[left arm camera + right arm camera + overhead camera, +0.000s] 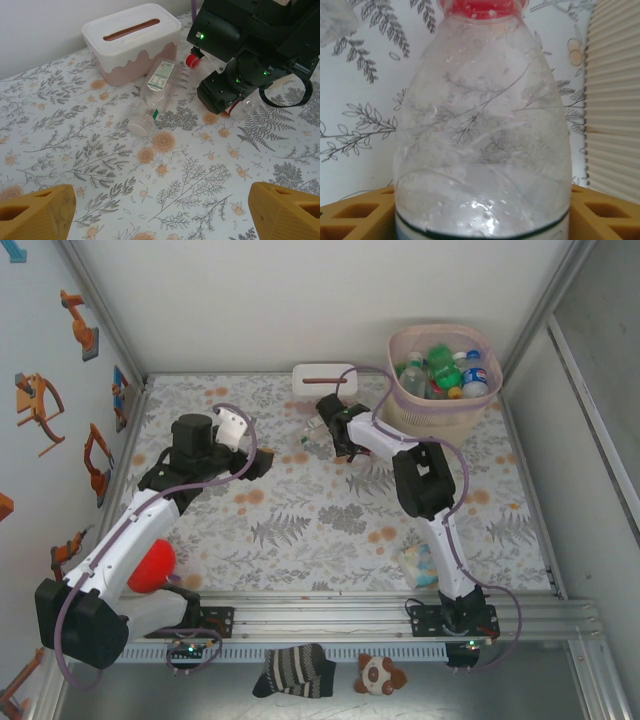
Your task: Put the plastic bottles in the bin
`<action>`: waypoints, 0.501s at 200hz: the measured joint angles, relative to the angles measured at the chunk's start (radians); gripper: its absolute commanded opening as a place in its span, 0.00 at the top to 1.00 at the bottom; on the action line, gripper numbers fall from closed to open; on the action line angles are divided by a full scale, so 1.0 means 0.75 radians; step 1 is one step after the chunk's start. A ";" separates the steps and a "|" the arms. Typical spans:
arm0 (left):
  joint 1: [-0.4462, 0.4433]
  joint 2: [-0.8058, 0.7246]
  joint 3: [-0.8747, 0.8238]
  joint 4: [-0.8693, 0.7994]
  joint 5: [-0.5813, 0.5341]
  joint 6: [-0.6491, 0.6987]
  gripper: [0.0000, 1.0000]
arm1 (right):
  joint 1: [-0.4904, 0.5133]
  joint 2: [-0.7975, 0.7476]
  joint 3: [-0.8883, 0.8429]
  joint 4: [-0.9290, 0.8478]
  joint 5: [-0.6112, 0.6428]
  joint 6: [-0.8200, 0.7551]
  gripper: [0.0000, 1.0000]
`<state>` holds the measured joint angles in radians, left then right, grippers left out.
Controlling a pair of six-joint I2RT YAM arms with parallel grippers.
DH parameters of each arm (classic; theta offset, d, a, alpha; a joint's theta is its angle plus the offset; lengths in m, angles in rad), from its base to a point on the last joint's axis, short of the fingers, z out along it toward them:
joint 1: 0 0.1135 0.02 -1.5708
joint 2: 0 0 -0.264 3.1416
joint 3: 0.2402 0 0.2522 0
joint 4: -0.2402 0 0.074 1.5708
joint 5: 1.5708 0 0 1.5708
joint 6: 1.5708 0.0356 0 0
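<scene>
One white-capped bottle (152,95) lay just left of the right fingers (355,217) and one red-capped bottle (480,125) sat between them, making two on the desk (60,150). One bin (440,420) to the right of those fingers held at least four more bottles (440,358), too jumbled to count surely. There was also one tissue box (131,42), one red round thing (150,565), one wipes pack (418,565), one striped sock (295,670), one panda toy (380,675), and two arms, a left arm (120,540) and a right arm (425,485)

The pale pink, lattice-banded bin (440,415) stands upright at the bench's (75,150) far right corner with green and clear plastic bottles (440,368) inside, a clear white-capped bottle (152,95) lies sideways on the bench, and a clear red-capped bottle (480,125) sits between the right pincer's (480,222) fingers.
</scene>
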<state>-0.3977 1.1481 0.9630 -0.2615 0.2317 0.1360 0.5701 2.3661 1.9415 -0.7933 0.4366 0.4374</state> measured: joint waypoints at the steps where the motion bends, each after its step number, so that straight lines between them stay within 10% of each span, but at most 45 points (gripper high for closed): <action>1: 0.000 0.000 0.000 0.000 0.000 0.000 0.11 | 0.000 -0.001 -0.001 0.000 0.000 0.000 0.36; 100: 0.000 -0.004 0.000 0.000 0.000 0.000 0.11 | -0.002 -0.119 -0.128 0.033 -0.103 0.013 0.45</action>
<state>-0.3977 1.1454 0.9630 -0.2615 0.2317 0.1360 0.5690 2.2768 1.8454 -0.7689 0.3595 0.4473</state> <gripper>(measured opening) 0.892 0.560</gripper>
